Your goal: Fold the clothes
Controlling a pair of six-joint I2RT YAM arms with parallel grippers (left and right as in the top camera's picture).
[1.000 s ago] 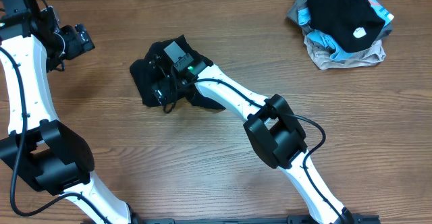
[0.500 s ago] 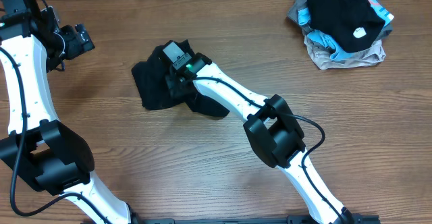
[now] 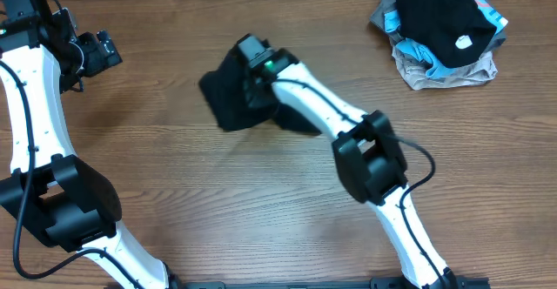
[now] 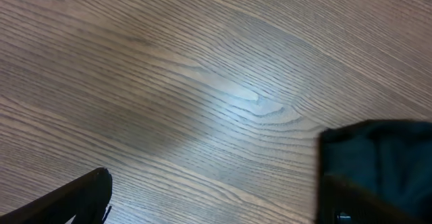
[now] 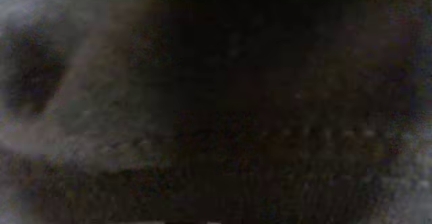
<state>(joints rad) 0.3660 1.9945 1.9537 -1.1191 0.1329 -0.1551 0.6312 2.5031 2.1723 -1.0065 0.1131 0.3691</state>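
Near the middle of the counter (image 3: 174, 193) lies the black garment (image 3: 224, 102), all bunched up in a dark lump. The right gripper (image 3: 248, 84) is down on its middle. Its two fingers are pressed together, and I think they are pinching a bit of the cloth. The right wrist camera shows only dark, blurry cloth (image 5: 270, 82) very close up, so the pinch itself is hidden.

Far off on the left side, the left gripper (image 3: 103, 50) hangs over bare wood. Its fingers are spread wide and hold nothing. A pile of clothes (image 3: 435, 63) sits in the far right corner, well apart from the black garment.

The step now looks like pulling the lump open so it can lie flat. To do it well, the right gripper should hold tight and move slowly, so the thin cloth does not slip out. It should lift high enough for the folds to drop open, then drag the cloth onto a bare part of the wood. One gripper can only stretch one part. The left gripper should come over and take another part, so the two can pull the cloth smooth. The pile in the corner should be left alone.
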